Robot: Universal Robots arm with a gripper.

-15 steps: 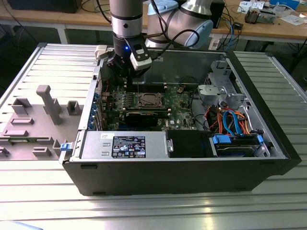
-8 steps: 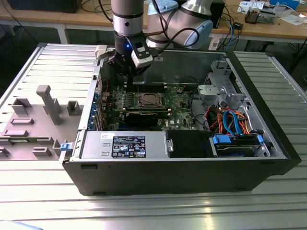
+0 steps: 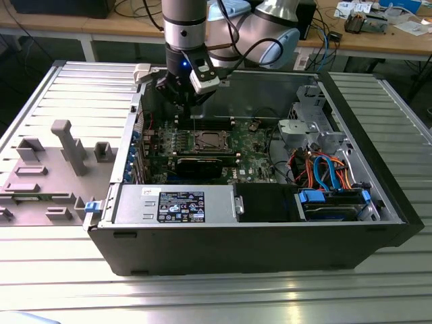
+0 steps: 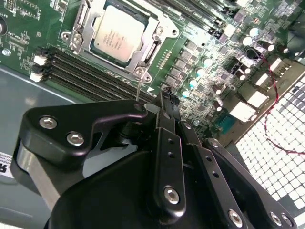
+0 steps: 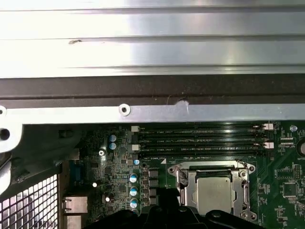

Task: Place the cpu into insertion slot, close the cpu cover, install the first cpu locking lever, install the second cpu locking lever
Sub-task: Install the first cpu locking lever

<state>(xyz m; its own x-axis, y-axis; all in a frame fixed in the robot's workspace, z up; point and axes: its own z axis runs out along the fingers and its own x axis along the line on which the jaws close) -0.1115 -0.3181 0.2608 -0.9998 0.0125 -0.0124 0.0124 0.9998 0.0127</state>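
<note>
In the exterior view, the black gripper (image 3: 181,101) is hanging inside the open black computer case (image 3: 202,243), just above the green motherboard (image 3: 263,165). Its jaws are sitting closed together, gripping nothing. The silver-grey square cpu (image 4: 117,32) is lying in the silvery-rimmed insertion slot (image 4: 141,71), with the thin silvery cpu cover (image 4: 157,29) framing it.

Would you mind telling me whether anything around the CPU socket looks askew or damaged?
Nothing stands out: the cpu lies flat and square within the cpu cover, whose frame is down around it, with no visible damage.
</note>
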